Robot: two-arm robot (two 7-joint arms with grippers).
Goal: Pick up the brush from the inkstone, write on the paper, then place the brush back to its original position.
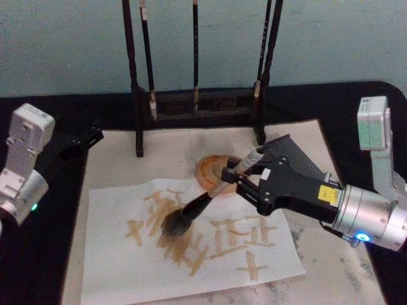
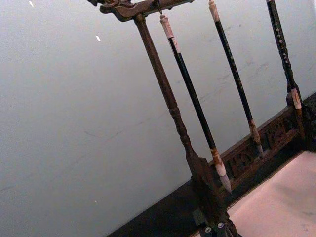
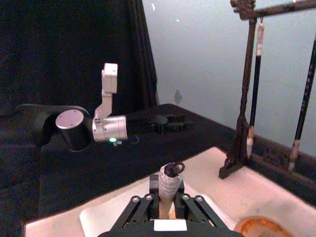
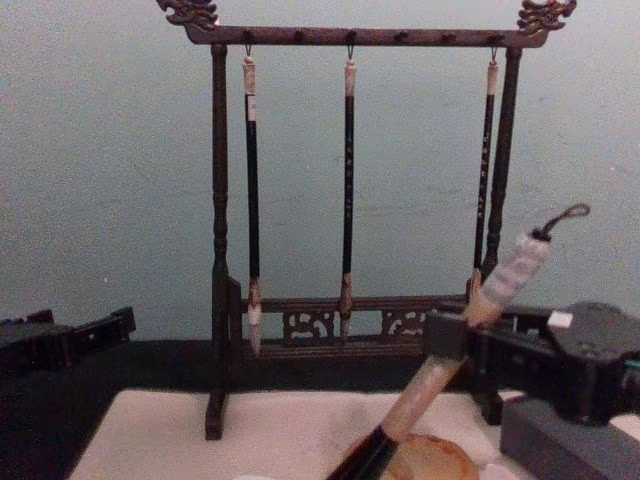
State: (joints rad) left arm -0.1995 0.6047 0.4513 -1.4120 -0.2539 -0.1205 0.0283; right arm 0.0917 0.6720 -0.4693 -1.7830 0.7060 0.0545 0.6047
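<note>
My right gripper is shut on the brush, gripping its pale beige handle partway up. The brush leans down to the left, and its bushy dark bristle head presses on the white paper among several brown strokes. In the right wrist view the handle's top with its cord loop sticks up between the gripper's fingers. The round orange-brown inkstone lies just behind the paper, partly hidden under the brush and gripper, and its rim shows again. My left gripper is parked at the far left over the black table.
A dark wooden brush rack with three slim hanging brushes stands right behind the inkstone. A beige felt mat lies under the paper on the black table. The left arm sits well off to the side.
</note>
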